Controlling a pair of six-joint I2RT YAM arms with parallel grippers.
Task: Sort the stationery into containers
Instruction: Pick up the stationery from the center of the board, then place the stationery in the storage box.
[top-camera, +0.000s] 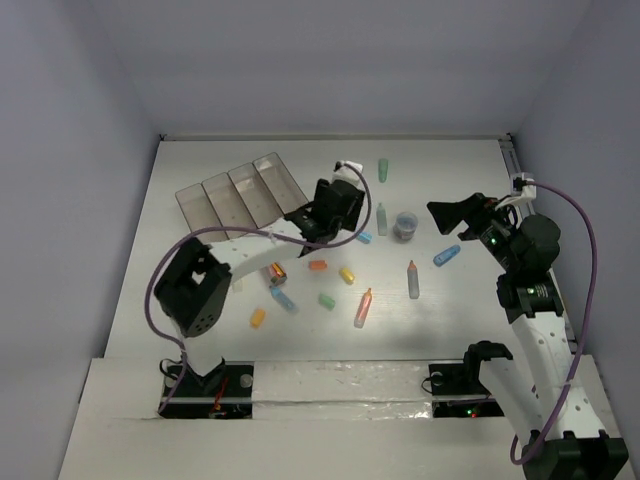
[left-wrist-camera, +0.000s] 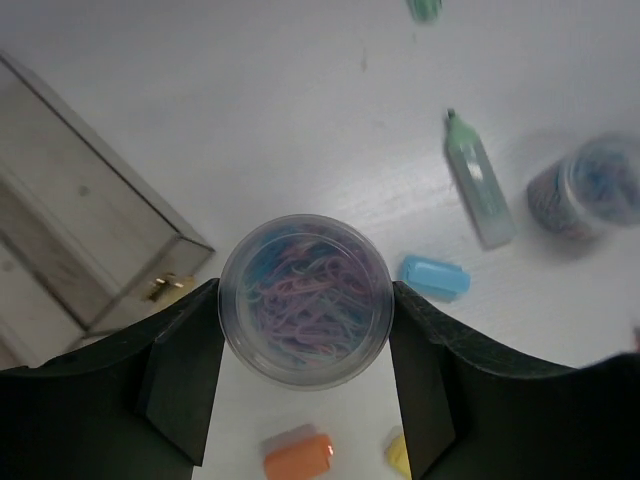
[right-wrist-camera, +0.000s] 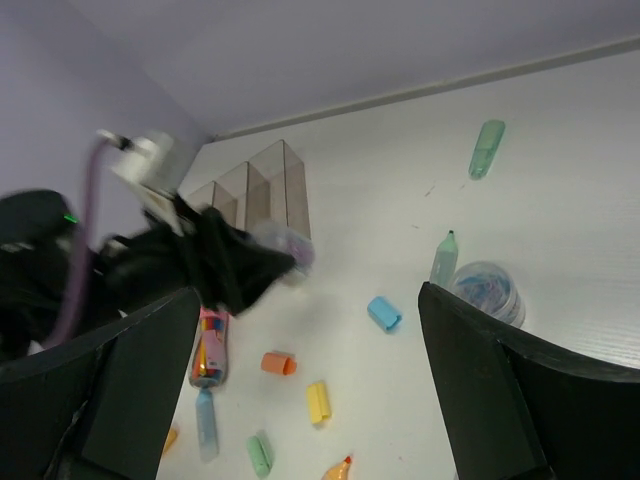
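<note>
**Operator:** What are the fingers of the left gripper (left-wrist-camera: 305, 290) doing?

**Technician:** They are standing at a medium width and bearing on opposite sides of the round pot (left-wrist-camera: 305, 345), one pad (left-wrist-camera: 185, 370) against each wall. The pot is sitting squarely between them, its top facing the wrist. Whether it is resting on the table (left-wrist-camera: 300, 100) or hanging clear of it cannot be told

**Operator:** How is that pot likely to be handling?

**Technician:** By its look it is a light, rigid item. The wall is thin clear plastic, smooth and probably slippery, and it is holding loose coloured paper clips (left-wrist-camera: 300, 300). The curved wall is offering each pad only a narrow line of contact, so the hold is best taken across the full diameter, below the rim, with moderate squeeze. A lid cannot be confirmed, so tilting is risking a spill

**Operator:** What is lying outward from the fingers?

**Technician:** Just outside one finger a short blue cap (left-wrist-camera: 434, 277) is lying. Outside the other finger, the corner of the smoky, straight-walled tray (left-wrist-camera: 150, 215) is standing near. Back toward the wrist, an orange cap (left-wrist-camera: 298, 455) and a yellow piece (left-wrist-camera: 398, 455) are lying. Beyond the blue cap, a pale green marker (left-wrist-camera: 478, 180) and a second pot (left-wrist-camera: 585, 190) are resting well apart from the grip. The right gripper (right-wrist-camera: 308, 300) is hanging with its fingers spread wide, holding nothing
</note>
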